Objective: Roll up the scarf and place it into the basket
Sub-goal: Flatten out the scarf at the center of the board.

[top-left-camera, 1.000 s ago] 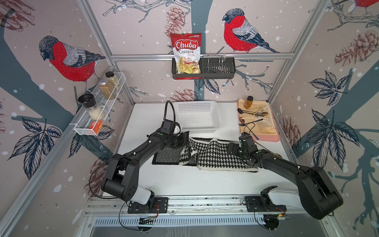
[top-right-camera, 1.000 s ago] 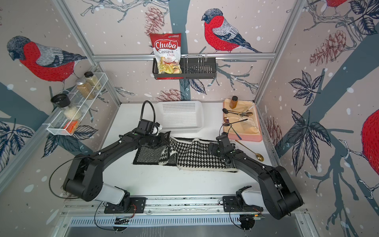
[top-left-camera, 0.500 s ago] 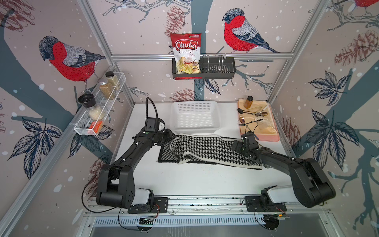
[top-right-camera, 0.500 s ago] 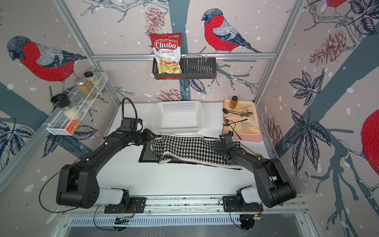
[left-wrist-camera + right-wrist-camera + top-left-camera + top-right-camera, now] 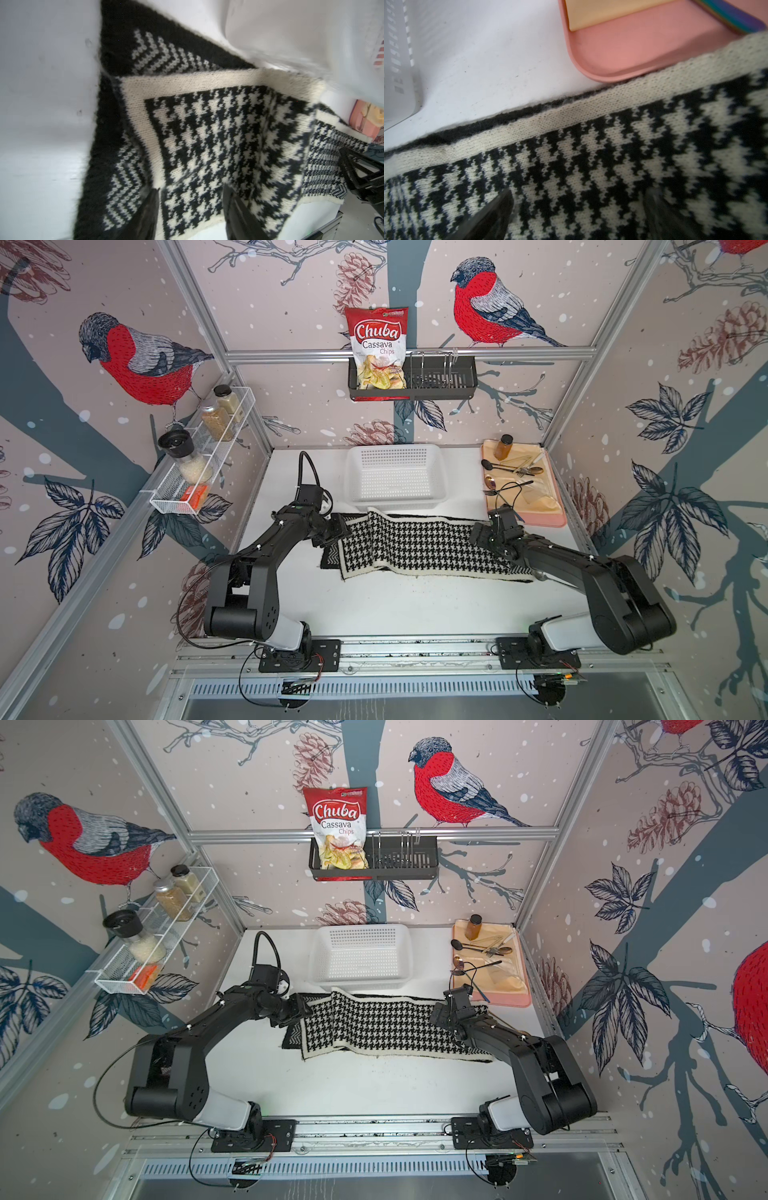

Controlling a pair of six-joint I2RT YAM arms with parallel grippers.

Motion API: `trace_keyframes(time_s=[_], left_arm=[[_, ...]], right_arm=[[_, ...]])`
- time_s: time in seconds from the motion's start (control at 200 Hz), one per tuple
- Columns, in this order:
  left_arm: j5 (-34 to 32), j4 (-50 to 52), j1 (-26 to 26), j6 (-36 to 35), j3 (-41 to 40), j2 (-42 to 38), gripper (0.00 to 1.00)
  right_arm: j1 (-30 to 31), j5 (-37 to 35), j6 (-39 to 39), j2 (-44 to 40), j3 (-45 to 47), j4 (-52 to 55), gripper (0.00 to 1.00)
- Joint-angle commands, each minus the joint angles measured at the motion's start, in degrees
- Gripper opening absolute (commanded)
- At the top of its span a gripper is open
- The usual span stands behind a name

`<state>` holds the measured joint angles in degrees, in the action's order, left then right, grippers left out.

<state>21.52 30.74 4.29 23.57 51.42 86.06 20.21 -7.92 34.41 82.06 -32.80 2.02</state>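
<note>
One scarf [image 5: 415,545] lies unrolled on your worktop [image 5: 395,605], just at 6 o'clock of the one basket [image 5: 397,479]. Its 9 o'clock end is folded over. Your left fingers [image 5: 150,209] stand apart over that fold. Your right fingers [image 5: 494,214] stand apart over the 3 o'clock end.

Your black left arm [image 5: 266,547] rises from its base at the near edge, bends sharply at the elbow and reaches forward and inward, held low. The black two-fingered left hand [image 5: 340,527] points toward the middle, and its fingers [image 5: 150,207] stand partly apart, clamped on nothing. Your black right arm [image 5: 582,564] mirrors that pose, stretched low and inward. The right hand [image 5: 477,533] has its fingers [image 5: 500,207] spread wide, also gripping nothing.
</note>
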Motion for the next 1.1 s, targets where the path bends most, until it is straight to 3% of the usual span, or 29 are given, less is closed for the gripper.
trace_keyframes(time_s=[0.0, 0.12, 0.185, 0.3, 0.49, 0.685, 0.8, 0.815, 0.885, 0.941, 1.096], left_arm=[[-1.19, 0.49, 0.34, -0.72, -0.98, 1.15, 0.52], [-2.41, -0.58, 1.14, -0.37, -1.62, 2.12, 0.51], [-3.13, -1.40, 1.24, -0.31, -2.13, 2.82, 0.45], [-5.26, -3.05, 0.55, 1.33, -2.12, 1.92, 0.00], [-10.10, -0.41, -2.95, 1.71, 2.73, -3.44, 0.00], [-12.20, 2.80, -6.02, -0.55, 7.47, 1.56, 0.00], [-5.47, 2.88, -6.08, -1.50, 7.47, 3.09, 0.00], [-4.94, 2.90, -6.00, -1.37, 7.27, 3.22, 0.05], [-4.27, 1.49, -5.28, -0.43, 5.36, 2.25, 0.53], [-2.65, -1.19, -5.17, 0.74, 2.22, 0.71, 0.73], [1.40, -6.68, -3.89, 4.03, -2.07, -1.25, 0.79]], right_arm=[[0.10, 1.40, 0.63, 0.97, 0.05, 4.57, 0.99], [0.22, 1.40, 0.48, 1.16, 0.01, 4.44, 0.99], [0.23, 1.33, 0.52, 1.24, 0.10, 4.33, 0.99], [0.22, 1.30, 0.63, 1.43, 0.19, 4.15, 0.99], [0.18, 0.95, 0.33, 0.35, 0.36, 4.74, 0.99], [0.25, 1.07, 0.00, -1.00, 0.25, 5.00, 0.99], [0.19, 1.12, -0.11, -2.06, 0.72, 4.96, 0.99], [0.22, 1.09, -0.21, -2.12, 0.78, 4.92, 0.99], [0.24, 1.10, -0.31, -2.09, 0.73, 4.78, 0.99], [0.21, 1.29, -0.31, -1.87, 0.72, 4.49, 0.99], [0.62, 1.68, -0.43, -0.69, 0.16, 4.05, 0.99]])
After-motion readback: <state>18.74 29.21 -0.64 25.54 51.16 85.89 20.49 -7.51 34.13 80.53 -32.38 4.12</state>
